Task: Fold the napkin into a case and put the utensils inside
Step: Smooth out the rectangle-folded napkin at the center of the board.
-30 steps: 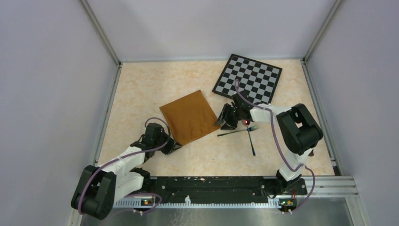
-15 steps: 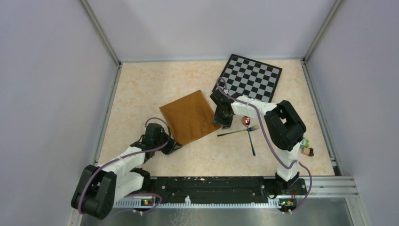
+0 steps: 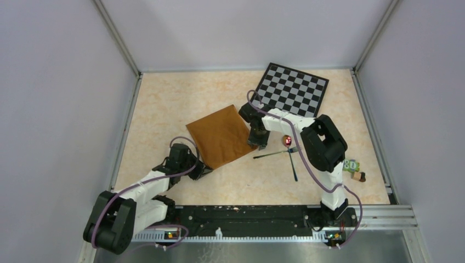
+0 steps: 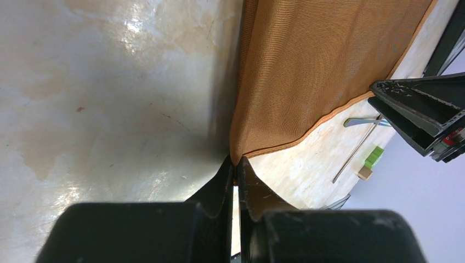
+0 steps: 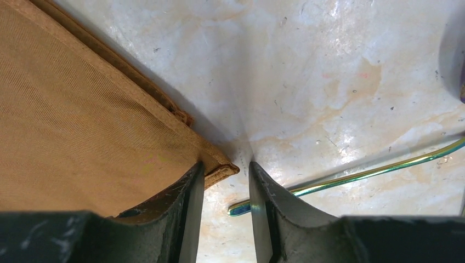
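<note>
On the pale marbled tabletop [image 3: 164, 98], a black-and-grey checkered board [image 3: 289, 91] lies at the far right, well apart from a small green-and-tan object [image 3: 353, 169] near the right rail. The slim dark fork [image 3: 271, 154] and the dark spoon with a shiny red bowl [image 3: 287, 141] lie crossed just right of the rust-brown cloth napkin [image 3: 221, 136]. The fork's handle end is close beside the right end effector [image 3: 259, 143]. We see the napkin flat near the middle, nearly square, turned so its corners point near and far. The left end effector [image 3: 205, 170] is clamped on the near corner. The right one straddles the right corner with a narrow gap, its jaws not closed.
</note>
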You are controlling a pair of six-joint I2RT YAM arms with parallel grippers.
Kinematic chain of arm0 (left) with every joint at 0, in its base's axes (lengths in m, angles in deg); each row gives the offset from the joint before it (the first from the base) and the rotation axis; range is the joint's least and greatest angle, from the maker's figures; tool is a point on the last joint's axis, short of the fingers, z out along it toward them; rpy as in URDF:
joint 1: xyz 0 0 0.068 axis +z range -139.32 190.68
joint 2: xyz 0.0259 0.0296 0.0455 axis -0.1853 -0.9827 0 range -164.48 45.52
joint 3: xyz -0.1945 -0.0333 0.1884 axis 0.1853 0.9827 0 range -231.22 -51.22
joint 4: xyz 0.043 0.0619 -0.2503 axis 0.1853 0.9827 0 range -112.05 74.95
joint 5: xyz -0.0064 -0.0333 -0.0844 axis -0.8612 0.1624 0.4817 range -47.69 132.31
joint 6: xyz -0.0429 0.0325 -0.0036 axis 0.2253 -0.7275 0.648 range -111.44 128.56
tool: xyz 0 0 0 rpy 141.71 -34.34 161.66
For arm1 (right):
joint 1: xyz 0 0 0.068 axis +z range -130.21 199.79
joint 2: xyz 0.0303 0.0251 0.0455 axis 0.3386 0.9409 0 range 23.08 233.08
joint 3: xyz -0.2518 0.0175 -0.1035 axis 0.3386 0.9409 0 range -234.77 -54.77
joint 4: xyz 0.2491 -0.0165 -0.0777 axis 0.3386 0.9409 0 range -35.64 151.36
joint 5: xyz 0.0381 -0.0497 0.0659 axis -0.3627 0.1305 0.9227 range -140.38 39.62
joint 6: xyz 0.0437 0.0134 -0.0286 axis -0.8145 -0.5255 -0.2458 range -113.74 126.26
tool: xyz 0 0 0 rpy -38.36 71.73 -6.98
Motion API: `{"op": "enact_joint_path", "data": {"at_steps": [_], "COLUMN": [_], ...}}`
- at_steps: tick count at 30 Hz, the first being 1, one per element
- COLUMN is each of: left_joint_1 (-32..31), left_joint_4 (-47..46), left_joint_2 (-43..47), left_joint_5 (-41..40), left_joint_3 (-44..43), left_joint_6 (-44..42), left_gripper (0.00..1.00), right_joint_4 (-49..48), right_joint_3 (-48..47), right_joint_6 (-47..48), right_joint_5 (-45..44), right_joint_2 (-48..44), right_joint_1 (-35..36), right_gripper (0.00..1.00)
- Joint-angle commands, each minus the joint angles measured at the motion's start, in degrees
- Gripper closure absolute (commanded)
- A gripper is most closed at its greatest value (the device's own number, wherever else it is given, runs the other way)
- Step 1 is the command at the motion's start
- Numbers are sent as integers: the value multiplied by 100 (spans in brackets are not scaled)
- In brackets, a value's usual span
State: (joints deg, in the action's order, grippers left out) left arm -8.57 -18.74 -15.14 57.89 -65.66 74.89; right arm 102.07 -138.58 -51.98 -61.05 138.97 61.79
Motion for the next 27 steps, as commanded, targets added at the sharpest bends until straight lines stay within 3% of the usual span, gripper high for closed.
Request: {"op": "enact_joint_path", "data": {"at_steps": [1,4,14,23,27], "left_joint_1": [0,-7,-4,-7,-5], "left_joint_4": [-116,-88,-24,95,186], "left_joint_2": [44,112,336,389,399], "left_joint_5": [-26,-48,-145,-206,-162], "left_joint_3": [112,125,190,121,-25], "left_joint_6": [-41,-32,27,-59,-199], "left_gripper": [94,94,95,95,97], "right_joint_4": [-31,-11,71,-298,-195], "right_joint_3": [71,8,-179,-159,-293], "right_joint_6": [-307,-351,-369,-241,2], "right_joint_5": [-121,-81,-191,-160,-281], "right_joint_2": [501,613,864,841,570], "right_joint_1": [58,67,75,89,118], "right_gripper": [65,70,68,100,100]}}
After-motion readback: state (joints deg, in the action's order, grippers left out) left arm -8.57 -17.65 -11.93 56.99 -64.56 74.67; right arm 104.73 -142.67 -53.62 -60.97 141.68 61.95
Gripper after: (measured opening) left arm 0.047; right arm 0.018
